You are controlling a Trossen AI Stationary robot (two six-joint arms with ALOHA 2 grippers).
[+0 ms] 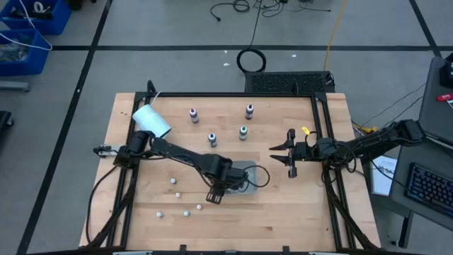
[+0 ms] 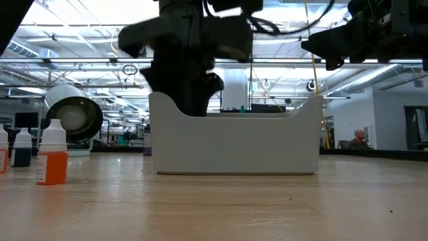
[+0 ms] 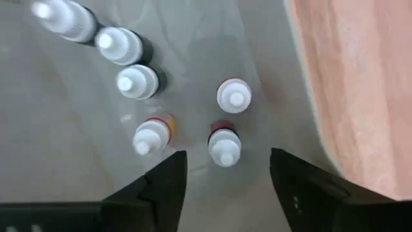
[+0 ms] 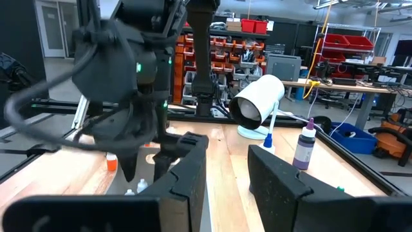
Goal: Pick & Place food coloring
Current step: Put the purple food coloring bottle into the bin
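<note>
You will find no legible brand, label or writing on any bottle or on the container.

Your left tool [image 1: 214,196] hangs over the near edge of the pale tray [image 1: 249,170] at mid-surface, its arm stretched from the left edge of the wooden surface [image 1: 283,205] with the wrist angled downward. In the left wrist view its two dark fingers [image 3: 164,187] stand spread apart, holding nothing, directly above the tray's interior. Inside the tray you can see six small bottles with white caps [image 3: 224,146], some standing, some lying toward one corner; one shows an orange-yellow band, another a reddish one.

Four food coloring bottles [image 1: 211,139] stand upright on the surface beyond the tray, well apart from each other: one pinkish [image 1: 193,114], one dark [image 1: 249,110], one blue, one green [image 1: 243,132]. The low view shows an orange-bodied bottle [image 2: 52,152] near the picture's left edge.

Your right tool [image 1: 289,153] hovers above the surface right of the tray, arm reaching in level from the right side, fingers parted and empty.

A white desk lamp stands near the far left corner. Small white-capped bottles [image 1: 173,181] are scattered on the near left part of the surface.
</note>
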